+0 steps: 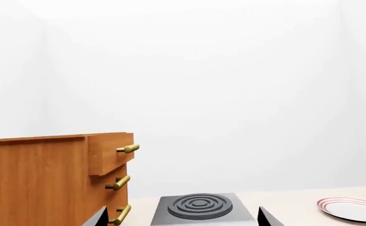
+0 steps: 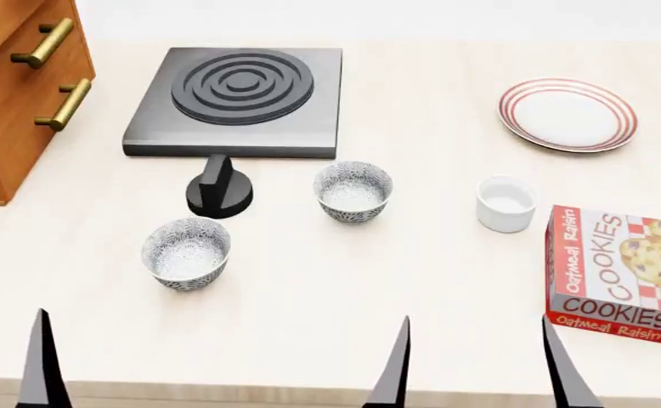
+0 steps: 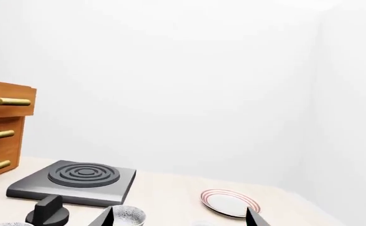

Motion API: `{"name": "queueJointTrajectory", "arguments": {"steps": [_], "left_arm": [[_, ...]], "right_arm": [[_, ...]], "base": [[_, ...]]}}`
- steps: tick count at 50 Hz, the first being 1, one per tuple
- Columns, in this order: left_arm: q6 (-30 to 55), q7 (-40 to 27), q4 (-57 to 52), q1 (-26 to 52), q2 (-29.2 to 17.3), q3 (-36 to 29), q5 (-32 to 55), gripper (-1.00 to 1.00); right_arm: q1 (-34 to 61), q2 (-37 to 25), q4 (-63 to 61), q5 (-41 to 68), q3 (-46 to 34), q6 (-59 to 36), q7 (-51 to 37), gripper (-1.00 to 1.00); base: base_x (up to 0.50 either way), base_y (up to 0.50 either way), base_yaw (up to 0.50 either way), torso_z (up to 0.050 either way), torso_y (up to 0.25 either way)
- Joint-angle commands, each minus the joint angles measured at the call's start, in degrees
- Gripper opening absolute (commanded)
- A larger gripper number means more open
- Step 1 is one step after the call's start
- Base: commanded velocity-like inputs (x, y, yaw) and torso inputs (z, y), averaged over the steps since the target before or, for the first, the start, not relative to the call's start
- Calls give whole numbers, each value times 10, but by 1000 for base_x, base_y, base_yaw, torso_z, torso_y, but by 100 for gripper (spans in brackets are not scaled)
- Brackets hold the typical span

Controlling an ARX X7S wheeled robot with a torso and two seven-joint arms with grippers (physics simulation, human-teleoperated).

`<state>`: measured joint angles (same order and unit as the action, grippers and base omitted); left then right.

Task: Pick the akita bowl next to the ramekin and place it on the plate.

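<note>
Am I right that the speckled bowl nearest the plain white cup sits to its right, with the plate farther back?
Not quite. In the head view that speckled bowl sits to the left of the plain white cup, not its right. The plate is indeed farther back.

On the table (image 2: 444, 280) stand two speckled bowls: one akita bowl (image 2: 353, 191) nearer the ramekin, and a second patterned bowl (image 2: 187, 252) nearer the front edge. There is one ramekin (image 2: 505, 203), one plate (image 2: 567, 114) (red rings round its rim), one box of cookies (image 2: 619, 274), one dark hotplate (image 2: 240, 100) and one black knob (image 2: 219, 189). One wooden drawer cabinet (image 2: 14, 93) shows three brass handles in the left wrist view.
</note>
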<state>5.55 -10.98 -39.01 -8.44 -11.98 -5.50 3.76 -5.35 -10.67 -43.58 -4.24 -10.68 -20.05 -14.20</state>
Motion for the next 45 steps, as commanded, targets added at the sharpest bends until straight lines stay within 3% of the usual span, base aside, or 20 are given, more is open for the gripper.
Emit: {"name": "queueJointTrajectory", "arguments": {"steps": [1, 45], "left_arm": [[-6, -4, -6, -3, -6, -2, 1, 100], [-6, -22, 1, -1, -18, -13, 3, 100]], "right_arm": [[-1, -3, 1, 9, -2, 9, -3, 100], [-2, -17, 5, 22, -3, 21, -24, 100]], "base": [[0, 0, 0, 0, 0], [129, 0, 0, 0, 0]]}}
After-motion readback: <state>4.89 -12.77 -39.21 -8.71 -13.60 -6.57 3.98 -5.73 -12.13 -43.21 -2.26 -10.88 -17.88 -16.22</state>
